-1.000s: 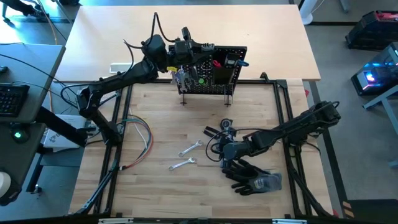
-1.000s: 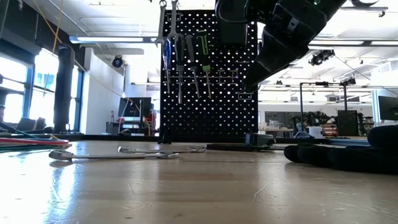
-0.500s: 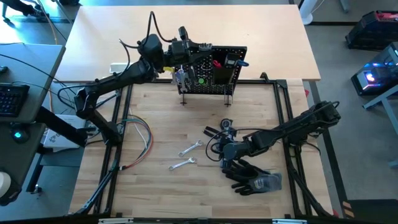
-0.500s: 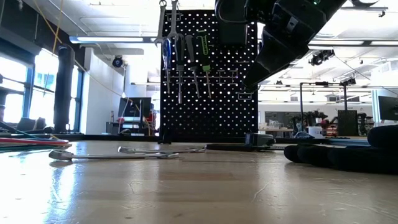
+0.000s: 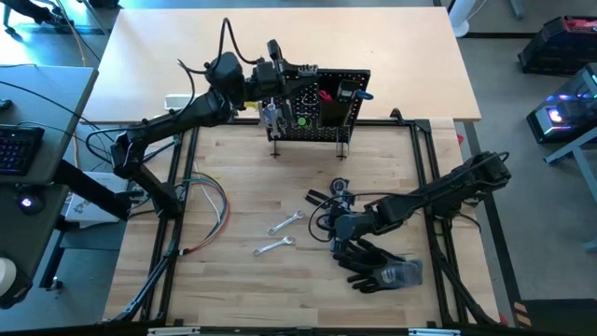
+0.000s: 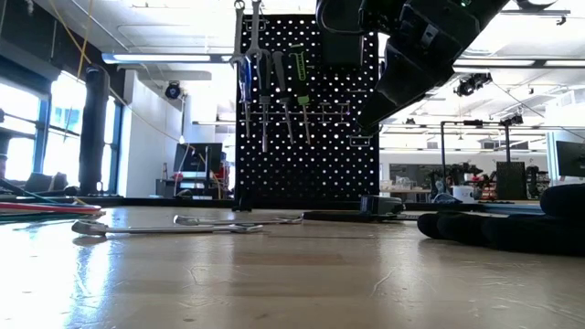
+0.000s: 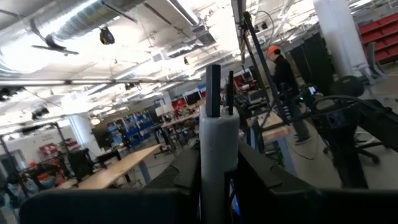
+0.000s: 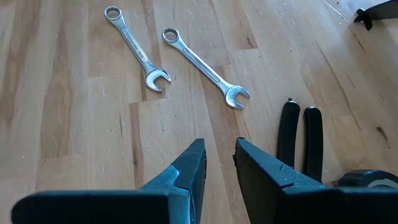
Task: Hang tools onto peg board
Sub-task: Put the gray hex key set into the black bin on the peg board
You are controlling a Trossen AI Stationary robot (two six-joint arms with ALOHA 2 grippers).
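Slight shift only: left arm edged a bit further left at the peg board (image 5: 322, 103), where the left gripper (image 7: 217, 165) has its jaws clamped on a white-wrapped tool (image 7: 219, 149). Right gripper (image 8: 219, 163) hangs low over the table (image 5: 233, 187), jaws narrowly apart and empty, near black pliers (image 8: 301, 134). Two silver wrenches (image 5: 280, 235) lie on the table, black gloves (image 5: 378, 266) beside them.

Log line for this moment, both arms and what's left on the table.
left gripper: at peg board, holding white-handled tool | right gripper: empty, low by pliers | two wrenches unhung
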